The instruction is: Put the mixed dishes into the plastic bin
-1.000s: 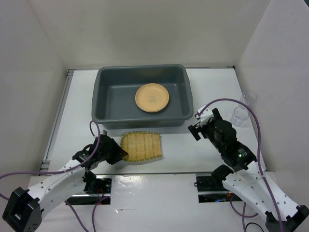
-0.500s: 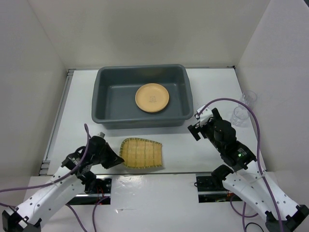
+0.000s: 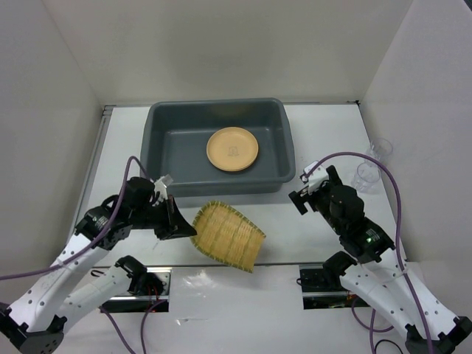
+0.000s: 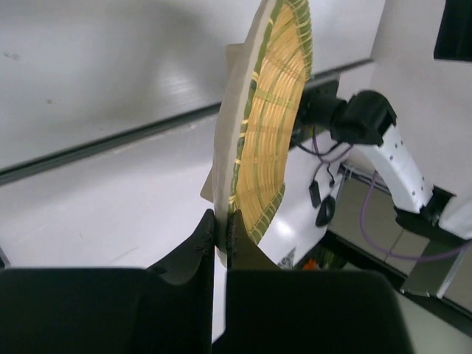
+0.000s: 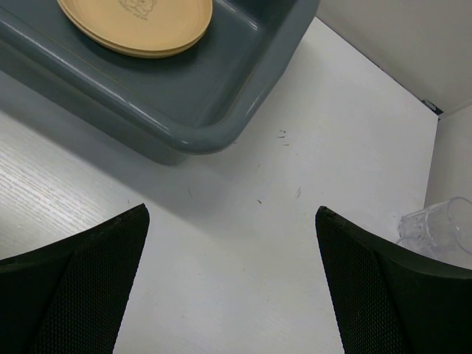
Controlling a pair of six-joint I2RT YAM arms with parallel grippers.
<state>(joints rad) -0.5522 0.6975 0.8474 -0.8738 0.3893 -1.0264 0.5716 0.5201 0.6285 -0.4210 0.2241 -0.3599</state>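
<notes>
My left gripper (image 3: 184, 228) is shut on the edge of the woven bamboo tray (image 3: 228, 236) and holds it lifted and tilted in front of the dark grey plastic bin (image 3: 158, 151). In the left wrist view the tray (image 4: 269, 125) stands edge-on between my jaws. Tan plates (image 3: 232, 149) lie in the bin, seen also in the right wrist view (image 5: 136, 26). My right gripper (image 3: 301, 193) is open and empty, just right of the bin's near right corner (image 5: 199, 136). Two clear cups (image 3: 366, 177) stand at the far right; one shows in the right wrist view (image 5: 442, 225).
White walls close in the table on the left, back and right. A metal rail (image 3: 88, 184) runs along the left edge. The arm bases (image 3: 324, 284) sit at the near edge.
My left gripper has lifted the bamboo tray off the table and tilted it, moving up and slightly right. The right arm has barely moved.
</notes>
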